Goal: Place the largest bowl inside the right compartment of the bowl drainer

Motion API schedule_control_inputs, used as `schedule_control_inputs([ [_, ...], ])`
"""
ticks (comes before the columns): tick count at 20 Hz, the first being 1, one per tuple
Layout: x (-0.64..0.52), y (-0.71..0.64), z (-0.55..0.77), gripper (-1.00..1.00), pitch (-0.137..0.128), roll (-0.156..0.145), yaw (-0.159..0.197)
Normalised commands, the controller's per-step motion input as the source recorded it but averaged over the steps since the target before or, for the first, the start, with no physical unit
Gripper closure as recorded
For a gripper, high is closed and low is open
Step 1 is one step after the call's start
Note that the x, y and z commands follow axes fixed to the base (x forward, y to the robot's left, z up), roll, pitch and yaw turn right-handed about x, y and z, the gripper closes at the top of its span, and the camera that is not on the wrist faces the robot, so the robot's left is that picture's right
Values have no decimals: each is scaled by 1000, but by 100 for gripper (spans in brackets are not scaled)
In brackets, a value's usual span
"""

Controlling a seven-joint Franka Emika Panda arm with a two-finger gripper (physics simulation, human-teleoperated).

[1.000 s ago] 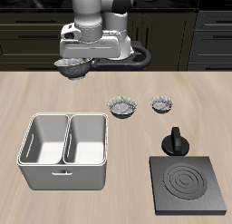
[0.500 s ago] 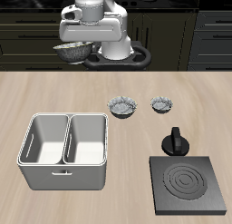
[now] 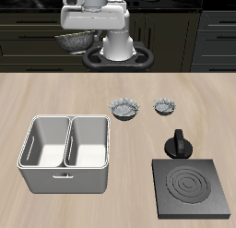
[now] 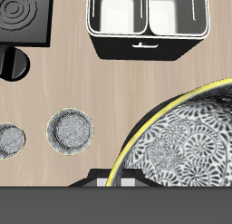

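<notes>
The bowl drainer [image 3: 66, 153] sits near the surface's front edge; two smaller bowls [image 3: 124, 108] lie behind. Your end effector [image 3: 77, 36] grips the largest bowl [image 3: 76, 41] high at the back. Descending off-target risks the wrong well or divider.

The bowl drainer [image 3: 66, 154] has open wells on top with walls all around; two smaller bowls [image 3: 124, 108] sit beside it
</notes>
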Motion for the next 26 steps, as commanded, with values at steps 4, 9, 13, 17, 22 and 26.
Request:
schedule_control_inputs([
  [4,223,-136,151,100,0,-50,-36],
  [9,373,-205,157,100,29,-36,-27],
  [13,390,-134,106,100,43,3,-24],
  [17,358,-167,55,100,36,-51,4],
  [22,427,-168,91,100,14,-42,5],
  [26,379,-8,74,100,17,-1,29],
])
